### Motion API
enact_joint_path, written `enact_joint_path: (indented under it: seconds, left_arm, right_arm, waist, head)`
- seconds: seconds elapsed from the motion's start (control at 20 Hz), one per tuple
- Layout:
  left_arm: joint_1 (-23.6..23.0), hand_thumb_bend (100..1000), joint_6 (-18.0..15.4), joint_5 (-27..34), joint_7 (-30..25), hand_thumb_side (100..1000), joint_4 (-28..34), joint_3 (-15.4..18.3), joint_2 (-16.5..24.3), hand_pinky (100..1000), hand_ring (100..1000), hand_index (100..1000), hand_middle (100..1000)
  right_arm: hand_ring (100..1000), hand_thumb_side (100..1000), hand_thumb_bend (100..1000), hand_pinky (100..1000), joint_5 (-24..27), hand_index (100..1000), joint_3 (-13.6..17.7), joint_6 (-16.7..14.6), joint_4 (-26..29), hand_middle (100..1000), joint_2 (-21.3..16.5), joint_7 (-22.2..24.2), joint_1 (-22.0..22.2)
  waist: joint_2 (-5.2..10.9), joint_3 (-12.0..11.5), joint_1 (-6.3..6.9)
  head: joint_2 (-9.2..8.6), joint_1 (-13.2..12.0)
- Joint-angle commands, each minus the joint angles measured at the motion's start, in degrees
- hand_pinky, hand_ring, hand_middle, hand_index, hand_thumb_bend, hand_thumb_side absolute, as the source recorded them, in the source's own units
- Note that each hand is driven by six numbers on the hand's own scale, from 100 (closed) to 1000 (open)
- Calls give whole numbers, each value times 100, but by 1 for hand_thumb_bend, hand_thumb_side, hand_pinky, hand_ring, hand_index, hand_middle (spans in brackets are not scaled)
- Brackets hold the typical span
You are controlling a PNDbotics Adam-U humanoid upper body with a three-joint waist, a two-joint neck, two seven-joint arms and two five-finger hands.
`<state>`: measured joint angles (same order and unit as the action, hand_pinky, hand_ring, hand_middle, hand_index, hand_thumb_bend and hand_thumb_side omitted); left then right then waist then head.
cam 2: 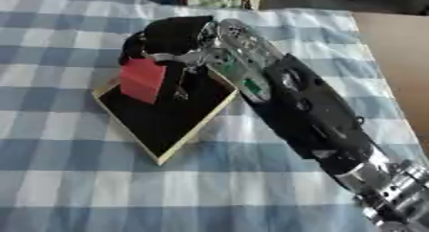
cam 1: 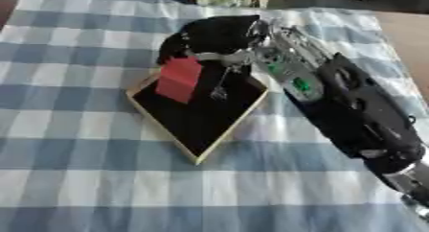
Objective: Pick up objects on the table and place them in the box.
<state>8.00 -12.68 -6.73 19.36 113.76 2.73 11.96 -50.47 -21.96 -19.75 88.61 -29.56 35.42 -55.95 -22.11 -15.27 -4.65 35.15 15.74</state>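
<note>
**Red block held over the box**

Where the blue and white checked cloth (cam 1: 84,178) covers the table, a shallow box (cam 1: 201,123) with a pale rim and a dark inside is seen, turned so that one corner points toward the robot. The right hand (cam 1: 214,37) is reached in from the lower right side, its black forearm lying across the cloth just right of the box. The hand is placed over the far corner of the box, and its fingers are curled round the top of a red block (cam 1: 178,80). The block is hung below the hand, above the box's far left part; whether its lower end touches the box floor cannot be told. The left hand is not seen.
</note>
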Motion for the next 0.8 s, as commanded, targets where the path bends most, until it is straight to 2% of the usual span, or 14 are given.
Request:
enact_joint_path:
  seconds: [0.05,0.25,0.45,0.65,0.8]
  left_arm:
    - [0,100,19,-10,-17,754,83,8,23,708,611,643,582]
    - [-7,100,21,-11,3,753,83,19,26,708,611,643,582]
    - [0,100,24,-9,-5,755,83,11,19,708,611,642,582]
    - [1,100,25,-12,-6,755,83,11,17,708,611,642,582]
    - [-1,100,28,-15,-11,756,83,12,15,709,611,640,582]
  right_arm:
    - [943,100,426,940,64,940,222,126,324,892,-169,-105,-82]
    - [935,100,423,937,105,935,372,220,561,886,-244,-135,-34]
    - [935,100,417,934,233,934,342,192,541,885,-286,-35,19]
    - [948,100,347,941,376,925,304,152,513,901,-299,80,49]
    - [950,100,371,941,425,877,335,208,533,910,-301,62,54]
  waist:
    - [140,5,56]
    - [143,18,59]
    - [136,20,59]
    - [127,11,58]
    - [121,6,56]
  head:
    - [-79,-15]
    - [-82,-24]
    - [-90,-25]
    - [-94,-20]
    - [-100,-28]
